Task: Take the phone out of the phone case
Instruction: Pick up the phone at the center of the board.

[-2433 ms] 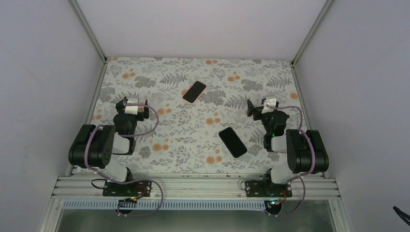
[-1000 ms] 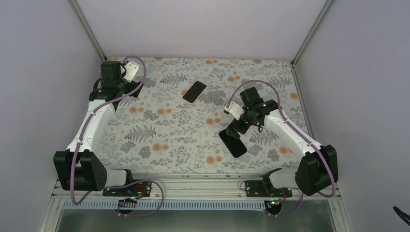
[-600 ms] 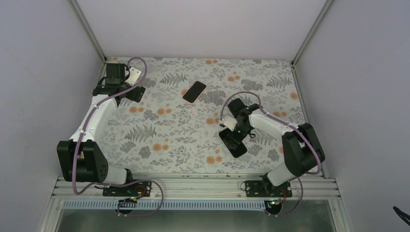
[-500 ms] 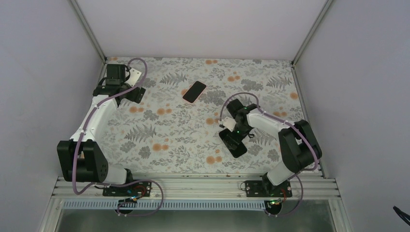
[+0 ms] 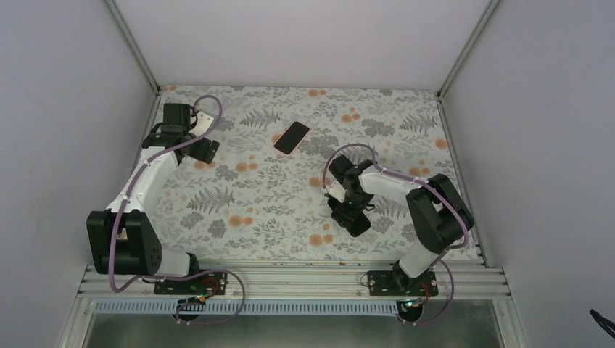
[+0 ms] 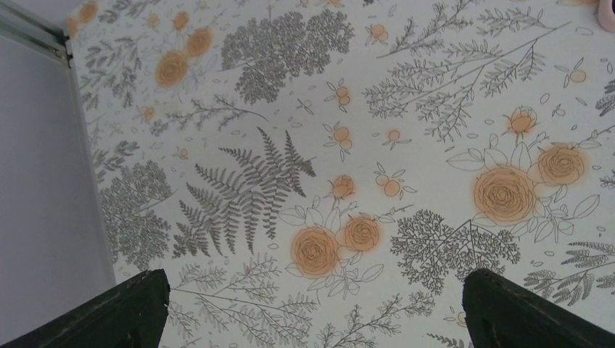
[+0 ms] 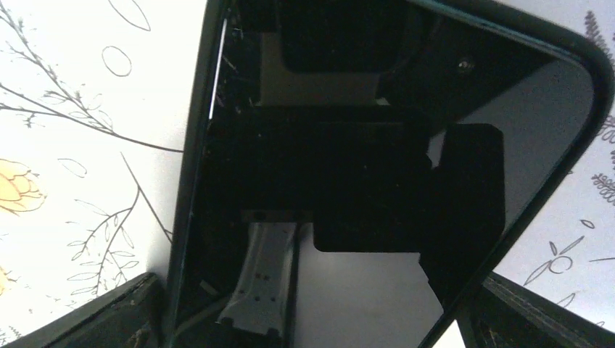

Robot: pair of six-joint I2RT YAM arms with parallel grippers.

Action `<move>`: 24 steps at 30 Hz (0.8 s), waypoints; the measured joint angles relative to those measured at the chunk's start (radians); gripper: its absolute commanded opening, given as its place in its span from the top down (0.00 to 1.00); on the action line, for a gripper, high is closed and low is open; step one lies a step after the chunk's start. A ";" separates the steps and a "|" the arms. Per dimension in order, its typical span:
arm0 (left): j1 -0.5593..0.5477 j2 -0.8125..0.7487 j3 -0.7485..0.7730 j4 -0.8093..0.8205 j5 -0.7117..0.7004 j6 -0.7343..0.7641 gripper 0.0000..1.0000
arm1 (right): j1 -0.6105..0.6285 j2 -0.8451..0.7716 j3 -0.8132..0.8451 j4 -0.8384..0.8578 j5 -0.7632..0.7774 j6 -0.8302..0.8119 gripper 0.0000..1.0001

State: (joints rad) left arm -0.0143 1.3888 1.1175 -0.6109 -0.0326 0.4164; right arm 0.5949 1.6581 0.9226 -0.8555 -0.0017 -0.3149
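The phone (image 5: pixel 291 137) lies screen up at the far middle of the floral mat, and its phone case (image 5: pixel 300 141) shows only as a thin pink rim around it. My left gripper (image 5: pixel 205 151) hovers open at the far left, well apart from the phone. In the left wrist view the left gripper (image 6: pixel 319 319) has only mat between its fingers (image 6: pixel 138 312), and a pink sliver of the case (image 6: pixel 608 11) shows at the top right corner. My right gripper (image 5: pixel 347 206) is open, far from the cased phone.
A bare all-black phone (image 5: pixel 357 223) lies near the mat's middle right, directly under the right gripper. In the right wrist view it (image 7: pixel 377 167) fills the frame, mirroring the arm, with the open right gripper (image 7: pixel 312 322) straddling its width. Grey walls enclose the mat (image 5: pixel 254 210).
The right arm unfolded and swung left, bringing its gripper low over the bare black phone. The left gripper rose a little at the far left. Both phones stayed put.
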 measured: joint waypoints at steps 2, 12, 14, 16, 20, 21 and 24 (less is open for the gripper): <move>0.000 0.000 -0.013 0.000 0.000 -0.002 0.00 | 0.005 0.000 -0.006 0.011 0.027 0.002 0.00; -0.006 -0.010 -0.029 -0.005 0.013 -0.009 0.00 | 0.006 -0.017 -0.028 0.048 0.039 -0.010 0.28; -0.010 -0.013 -0.025 -0.020 0.050 -0.011 0.00 | 0.007 -0.022 -0.027 0.053 0.040 -0.016 0.29; -0.012 -0.013 -0.008 -0.049 0.111 -0.014 0.00 | 0.008 -0.028 -0.027 0.070 0.042 -0.026 0.28; -0.016 0.010 0.090 -0.141 0.327 -0.005 0.00 | 0.029 -0.073 -0.037 0.166 0.080 -0.066 0.27; -0.021 0.031 0.132 -0.175 0.387 0.000 0.00 | 0.039 -0.091 -0.037 0.192 0.089 -0.078 0.28; -0.054 0.133 0.273 -0.285 0.542 0.031 0.00 | 0.068 -0.144 -0.010 0.254 0.107 -0.108 0.29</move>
State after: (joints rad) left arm -0.0681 1.5215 1.3907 -0.8963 0.5091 0.4477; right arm 0.6624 1.5139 0.9123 -0.6018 0.1055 -0.4232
